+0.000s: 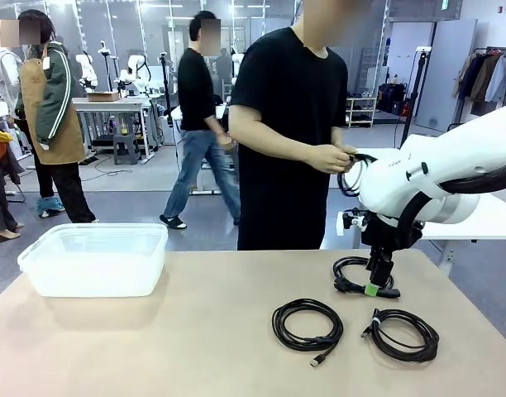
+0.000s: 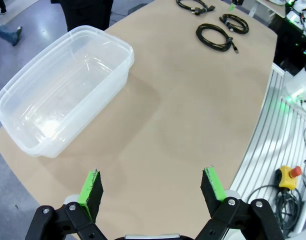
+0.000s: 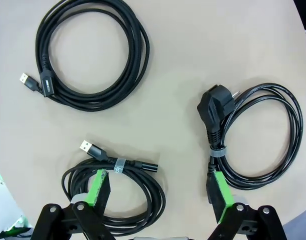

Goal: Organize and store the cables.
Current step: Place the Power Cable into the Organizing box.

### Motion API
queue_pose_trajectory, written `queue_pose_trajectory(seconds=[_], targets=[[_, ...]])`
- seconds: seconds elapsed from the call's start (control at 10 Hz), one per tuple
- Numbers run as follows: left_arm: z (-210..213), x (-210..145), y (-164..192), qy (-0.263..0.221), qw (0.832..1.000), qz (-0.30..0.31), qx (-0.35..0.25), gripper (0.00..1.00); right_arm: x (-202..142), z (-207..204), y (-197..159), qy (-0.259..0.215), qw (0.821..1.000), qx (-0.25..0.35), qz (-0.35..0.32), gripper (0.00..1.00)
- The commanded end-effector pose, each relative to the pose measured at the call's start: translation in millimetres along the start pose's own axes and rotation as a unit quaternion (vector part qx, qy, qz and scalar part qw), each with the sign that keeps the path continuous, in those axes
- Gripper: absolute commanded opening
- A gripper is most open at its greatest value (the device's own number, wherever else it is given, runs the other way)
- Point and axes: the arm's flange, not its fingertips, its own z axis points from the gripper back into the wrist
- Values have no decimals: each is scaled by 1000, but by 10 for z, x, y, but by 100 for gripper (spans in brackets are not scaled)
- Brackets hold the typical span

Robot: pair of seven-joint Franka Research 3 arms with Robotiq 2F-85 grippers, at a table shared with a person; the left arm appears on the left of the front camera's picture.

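At the left of the tan table point(image 1: 195, 347) sits a clear plastic tub point(image 1: 96, 277), its long axis running left to right in the front view. The left wrist view looks down past the left claw point(image 2: 153, 182), whose green pads stand wide apart with nothing between them, high over bare tabletop beside the tub. That view also takes in a ribbed metal rail point(image 2: 278, 135) along the table's edge and a yellow box with a red button point(image 2: 289, 176), which the front view lacks. Toward the right of the table three cables point(image 1: 278, 318) lie flat in coils, near one another but apart. The middle cable point(image 1: 319, 340) is a nearly round coil, its small plug pointing at the robot's side. Behind it a person in black stands at the far side, hands point(image 1: 336, 157) holding a fourth cable point(image 1: 342, 180) at waist height. The power cord point(image 1: 346, 285) lies farthest from the robot, and the right claw point(image 1: 377, 281) hangs low over it, jaws spread and gripping nothing; whether a pad touches the cord I cannot tell. The right wrist view shows that cord as an oval, banded at the neck, with a chunky plug point(image 3: 215, 107). The right cable point(image 1: 432, 337) is an oval lying left to right. Beyond is a workroom with a grey floor, other people and a clothes rack point(image 1: 484, 74).
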Motion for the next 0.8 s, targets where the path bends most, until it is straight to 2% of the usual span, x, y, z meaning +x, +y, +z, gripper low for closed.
queue_pose_trajectory(seconds=[0.0,0.1,0.3,0.7], targets=[[7,-22,10,-6,1000,-6,-4,100,19,7,7,0,1000,1,2,100],[7,-22,10,-6,1000,-6,-4,100,-8,-107,-82,32,999,-8,4,100],[7,-22,10,-6,1000,-6,-4,100,-95,-371,-323,17,1000,-24,11,100],[7,-22,10,-6,1000,-6,-4,100,-176,-669,-644,29,999,-32,14,100]])
